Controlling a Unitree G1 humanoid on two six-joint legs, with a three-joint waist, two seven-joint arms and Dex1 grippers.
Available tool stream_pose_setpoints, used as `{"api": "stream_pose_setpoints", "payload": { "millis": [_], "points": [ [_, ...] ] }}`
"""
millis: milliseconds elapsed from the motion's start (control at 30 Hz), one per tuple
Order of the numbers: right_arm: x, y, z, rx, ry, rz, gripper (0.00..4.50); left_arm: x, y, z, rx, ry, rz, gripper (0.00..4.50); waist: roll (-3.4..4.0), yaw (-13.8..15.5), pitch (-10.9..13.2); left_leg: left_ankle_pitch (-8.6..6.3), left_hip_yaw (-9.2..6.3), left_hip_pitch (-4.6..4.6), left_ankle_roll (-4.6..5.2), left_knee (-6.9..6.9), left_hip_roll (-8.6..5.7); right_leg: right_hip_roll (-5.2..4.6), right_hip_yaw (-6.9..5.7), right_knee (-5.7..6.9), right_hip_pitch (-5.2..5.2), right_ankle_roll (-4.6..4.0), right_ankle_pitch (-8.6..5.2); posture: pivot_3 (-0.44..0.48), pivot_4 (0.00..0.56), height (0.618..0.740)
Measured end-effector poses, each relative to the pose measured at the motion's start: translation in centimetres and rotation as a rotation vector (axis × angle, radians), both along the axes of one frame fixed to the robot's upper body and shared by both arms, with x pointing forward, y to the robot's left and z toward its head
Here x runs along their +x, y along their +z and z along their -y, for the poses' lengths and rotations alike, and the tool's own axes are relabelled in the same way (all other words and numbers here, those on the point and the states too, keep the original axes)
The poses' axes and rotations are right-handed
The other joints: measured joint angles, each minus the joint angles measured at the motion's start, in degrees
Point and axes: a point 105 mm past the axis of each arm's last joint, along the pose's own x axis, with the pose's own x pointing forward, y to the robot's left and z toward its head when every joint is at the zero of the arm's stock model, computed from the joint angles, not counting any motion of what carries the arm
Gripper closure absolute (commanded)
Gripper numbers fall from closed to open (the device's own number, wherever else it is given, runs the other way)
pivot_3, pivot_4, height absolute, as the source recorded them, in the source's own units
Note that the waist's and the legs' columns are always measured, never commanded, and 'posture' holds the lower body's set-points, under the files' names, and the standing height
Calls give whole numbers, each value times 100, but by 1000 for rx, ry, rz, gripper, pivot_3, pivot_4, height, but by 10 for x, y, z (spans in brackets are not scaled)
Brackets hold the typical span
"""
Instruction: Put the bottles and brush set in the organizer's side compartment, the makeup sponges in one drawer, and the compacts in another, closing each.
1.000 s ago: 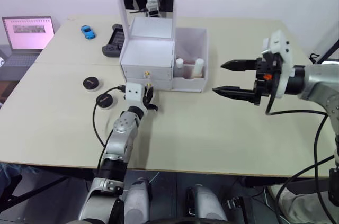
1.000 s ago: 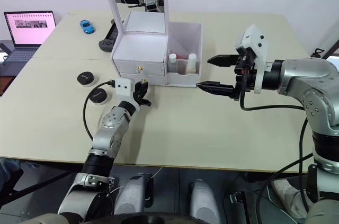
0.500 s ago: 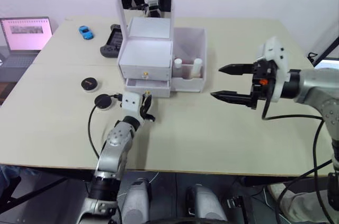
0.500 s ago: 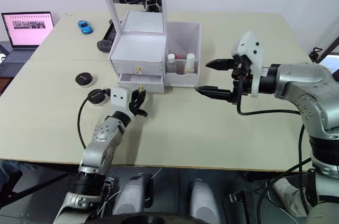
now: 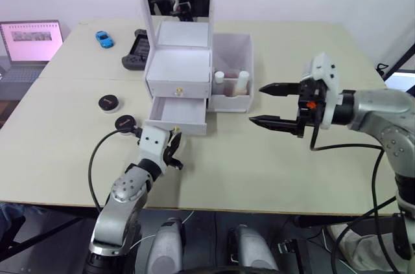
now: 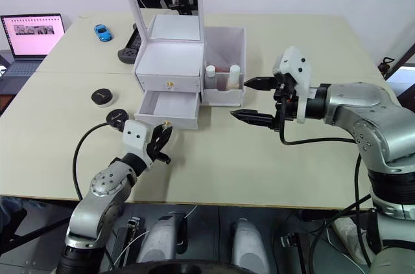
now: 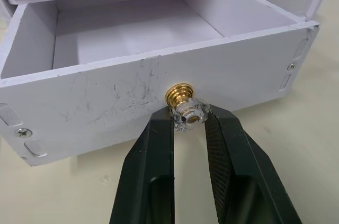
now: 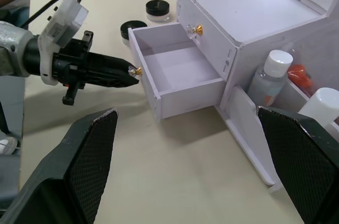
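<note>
The left wrist view shows the left gripper [image 7: 189, 123] clamped on the lower drawer's gold knob [image 7: 185, 112]; the drawer [image 5: 176, 114] of the organizer [image 5: 179, 73] stands pulled out, interior bare. The right wrist view shows two bottles [image 8: 269, 75] in the side compartment [image 5: 233, 70]. The right gripper [image 5: 277, 104] hangs wide open, holding nothing, beside that compartment. Two compacts [image 5: 109, 102] lie left of the drawer; bare table [image 5: 259, 164] spreads before it.
</note>
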Motion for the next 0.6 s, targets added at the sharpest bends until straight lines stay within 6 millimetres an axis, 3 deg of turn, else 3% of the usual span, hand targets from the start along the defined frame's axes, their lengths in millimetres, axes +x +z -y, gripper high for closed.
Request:
{"api": "stream_pose_setpoints", "payload": {
  "millis": [600],
  "points": [
    [1,-3,-1,-2,6,-12,0,-19,-4,6,-60,-14,-91,4190,0,4,0,-1,0,0,1,3,0,0,2,0,1,-3,-2,0,150,740]
  ]
}}
